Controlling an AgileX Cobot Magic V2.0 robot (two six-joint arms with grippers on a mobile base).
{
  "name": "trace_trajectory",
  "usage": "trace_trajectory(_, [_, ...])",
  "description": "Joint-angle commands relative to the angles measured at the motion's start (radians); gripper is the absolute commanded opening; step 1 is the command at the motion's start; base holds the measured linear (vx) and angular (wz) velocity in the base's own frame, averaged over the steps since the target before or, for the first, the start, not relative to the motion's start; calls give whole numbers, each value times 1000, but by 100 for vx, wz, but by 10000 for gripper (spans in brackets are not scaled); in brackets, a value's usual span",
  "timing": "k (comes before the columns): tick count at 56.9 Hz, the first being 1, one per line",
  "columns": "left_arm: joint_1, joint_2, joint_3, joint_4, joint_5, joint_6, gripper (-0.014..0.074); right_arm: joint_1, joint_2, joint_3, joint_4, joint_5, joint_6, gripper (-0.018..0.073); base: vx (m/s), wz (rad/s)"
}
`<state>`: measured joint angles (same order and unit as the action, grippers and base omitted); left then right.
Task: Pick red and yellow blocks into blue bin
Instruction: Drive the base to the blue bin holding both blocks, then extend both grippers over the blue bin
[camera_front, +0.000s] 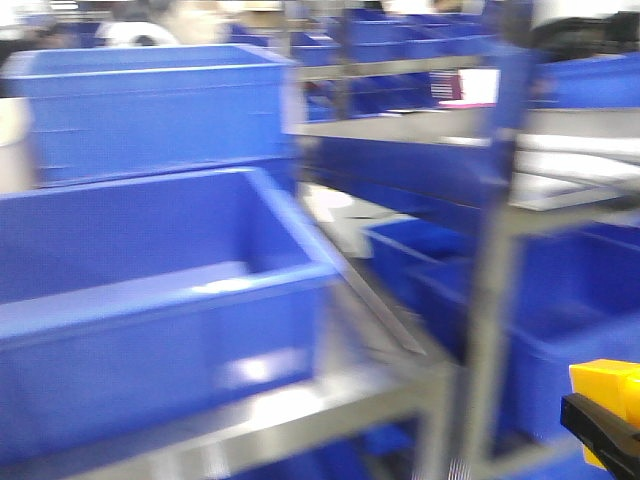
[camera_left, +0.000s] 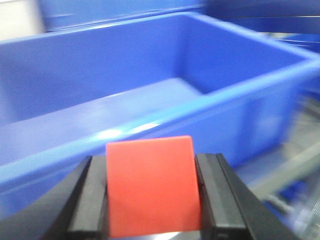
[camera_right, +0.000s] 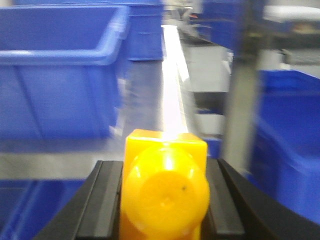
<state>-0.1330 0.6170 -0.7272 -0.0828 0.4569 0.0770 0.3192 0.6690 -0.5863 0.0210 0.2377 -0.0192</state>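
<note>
I am holding both blocks at this moment. The left gripper (camera_left: 151, 165) is clamped on the small plain red cube block (camera_left: 150, 187), with its two black fingers (camera_left: 86, 200) pressing on the left and right faces. The block seems to be hanging just before the near rim of the large bright-blue plastic bin (camera_left: 165, 117), not yet over the inside. The right gripper (camera_right: 164, 172) is closed around the small yellow plastic brick (camera_right: 165, 192), with a round stud facing the camera. In the front view the brick is low at the right edge, well apart from the bin, on the other side of a grey metal upright post (camera_front: 490, 300).

I am judging that the step in hand is the carrying to the bin. To do it well, I am planning to bring the red block clearly above the thick rim first, then forward until the flat bottom is under it, and only then to let the fingers apart. For the yellow brick I am planning a path to the left around the post. I am also taking care not to release over the other blue crates (camera_front: 580, 300) at the right, which look alike. The pictures are blurred, so I am choosing slow moves.
</note>
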Motion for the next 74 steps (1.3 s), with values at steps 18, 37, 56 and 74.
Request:
trace_trajectory(18, [-5, 2, -27, -9, -81, -9, 0, -2, -2, -30, -9, -85, -3, -8, 17, 57])
trace_trajectory(37, [-5, 2, -27, -9, -81, -9, 0, -2, -2, -30, -9, -85, -3, -8, 7, 21])
trace_trajectory(56, [-5, 2, -27, -9, -81, -9, 1, -2, -2, -30, -9, -85, -3, -8, 0, 1])
trace_trajectory(74, [-5, 2, -27, -9, -81, -9, 1, -2, -2, -30, -9, -88, -3, -8, 0, 0])
